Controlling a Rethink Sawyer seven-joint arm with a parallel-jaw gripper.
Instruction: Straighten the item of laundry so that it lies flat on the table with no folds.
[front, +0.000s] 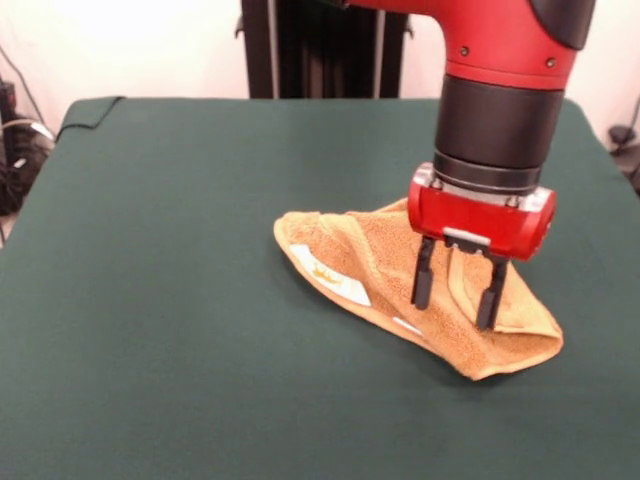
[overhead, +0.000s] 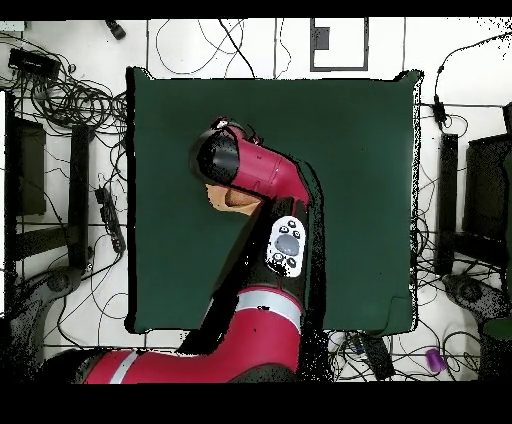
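Note:
The orange-tan terry towel (front: 380, 270) lies folded and crumpled on the dark green table (front: 180, 250), right of centre in the front view. A white label (front: 335, 280) shows near its left end. My gripper (front: 455, 297) hangs just above the towel's right half with its two black fingers (front: 423, 275) spread apart and nothing between them. In the overhead view the arm covers the gripper, and only a small piece of the towel (overhead: 228, 198) shows beside the arm on the table (overhead: 350, 150).
The green cloth has a turned-up corner at the far left (front: 95, 108). The robot's pedestal (front: 320, 45) stands beyond the far edge. Cables and equipment (overhead: 70, 100) lie on the floor around the table.

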